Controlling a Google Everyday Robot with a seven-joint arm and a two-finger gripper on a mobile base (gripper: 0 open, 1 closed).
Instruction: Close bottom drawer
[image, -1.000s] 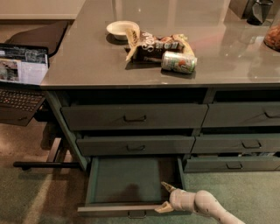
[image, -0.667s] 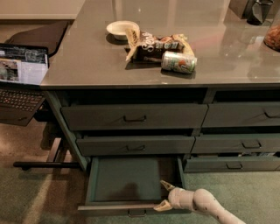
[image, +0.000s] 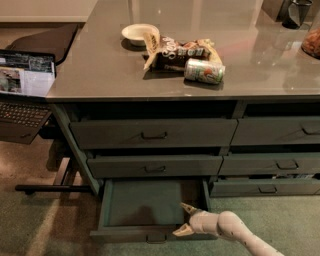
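Note:
The bottom drawer (image: 150, 202) stands pulled out at the foot of the left drawer stack, its plain green floor bare, and its low front panel (image: 125, 235) with a small dark pull handle (image: 156, 238) lies along the lower edge of the view. My gripper (image: 184, 219) is open at the drawer's front right corner. One tan fingertip (image: 188, 207) is over the drawer floor and the other (image: 180, 230) is at the front panel's top edge. The pale arm (image: 235, 231) comes in from the lower right.
Two taller closed drawers (image: 152, 134) sit above the open one, with more drawers (image: 275, 164) to the right. The grey countertop (image: 100, 65) holds a bowl (image: 138, 33), snack bags (image: 177, 50) and a can (image: 204, 71). A laptop (image: 22, 87) on a stand is at the left. Green carpet (image: 45, 225) surrounds the cabinet.
The gripper has shifted slightly left toward the drawer's front right corner. The drawer is pulled out slightly less than before.

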